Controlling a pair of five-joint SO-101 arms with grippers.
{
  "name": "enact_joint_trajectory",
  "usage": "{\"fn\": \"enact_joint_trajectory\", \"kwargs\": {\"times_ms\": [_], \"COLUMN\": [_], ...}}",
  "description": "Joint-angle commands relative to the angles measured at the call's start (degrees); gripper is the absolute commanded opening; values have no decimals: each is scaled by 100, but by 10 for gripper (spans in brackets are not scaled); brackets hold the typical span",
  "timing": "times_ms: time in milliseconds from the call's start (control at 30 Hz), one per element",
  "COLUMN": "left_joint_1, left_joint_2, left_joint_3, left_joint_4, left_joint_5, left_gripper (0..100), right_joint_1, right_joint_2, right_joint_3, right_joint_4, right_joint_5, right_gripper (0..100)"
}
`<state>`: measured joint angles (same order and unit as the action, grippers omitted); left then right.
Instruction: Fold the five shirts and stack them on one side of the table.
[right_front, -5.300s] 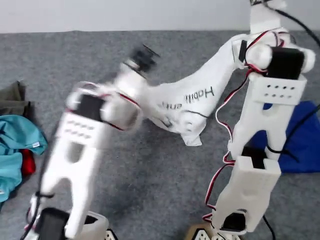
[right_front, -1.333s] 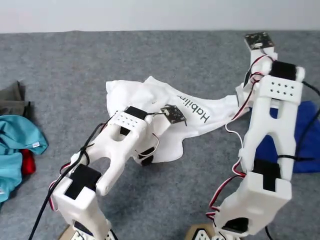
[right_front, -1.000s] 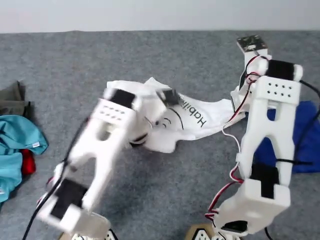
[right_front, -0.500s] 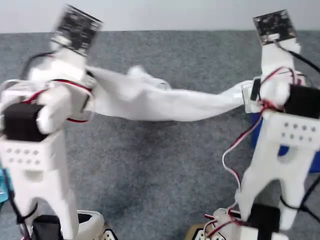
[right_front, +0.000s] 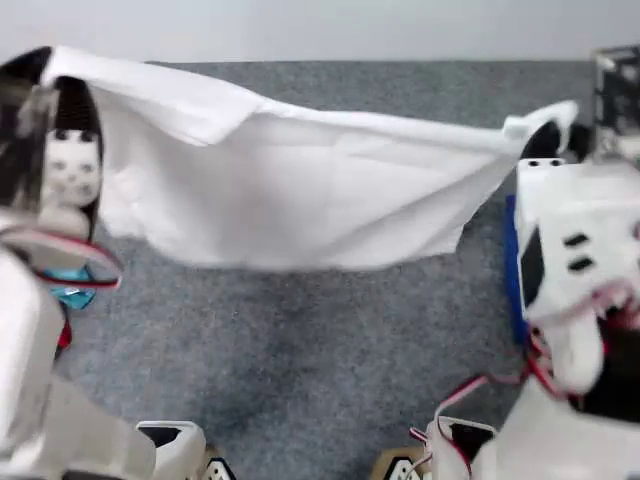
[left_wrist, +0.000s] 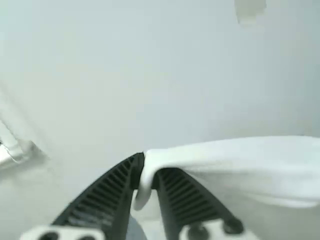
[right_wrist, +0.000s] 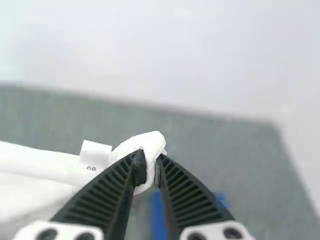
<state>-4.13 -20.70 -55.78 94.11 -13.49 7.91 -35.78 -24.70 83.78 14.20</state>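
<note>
High view — left pincer (left_wrist: 146, 172) and right pincer (right_wrist: 150, 162), clamped on opposite edges, hold a white shirt (right_front: 300, 190) — seemingly limp, light — above the tabletop (right_front: 300, 350).

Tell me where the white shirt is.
High view: the white shirt hangs spread above the grey table, one end in the left claw, the other in the right claw.

Teal shirt (right_front: 78, 296): I see one sliver; the left arm (right_front: 30, 340) covers the rest.
Blue shirt (right_front: 511, 280): I see one strip beside the right arm (right_front: 580, 250).
White shirt (right_front: 300, 190): screens the table (right_front: 300, 360) behind it.
Shirt tag (right_wrist: 93, 157): print too small for me to read.
Both arms: blurred, cut off at the high view's edges.
</note>
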Motion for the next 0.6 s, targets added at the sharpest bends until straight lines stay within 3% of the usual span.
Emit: {"fn": "enact_joint_trajectory", "kwargs": {"times_ms": [0, 200, 567], "left_joint_1": [-62, -53, -97], "left_joint_2": [-123, -123, -246], "left_joint_3": [-470, -1367, -2167], "left_joint_4": [-70, 659, 642], "left_joint_5": [-9, -782, -1002], "left_gripper": [5, 5, 5], "right_joint_1": [4, 13, 13], "right_joint_2": [-382, -901, -1763], "right_joint_3": [-325, -325, -325], "right_joint_4": [-629, -673, -374], "right_joint_5": [255, 791, 1415], "right_gripper": [10, 10, 10]}}
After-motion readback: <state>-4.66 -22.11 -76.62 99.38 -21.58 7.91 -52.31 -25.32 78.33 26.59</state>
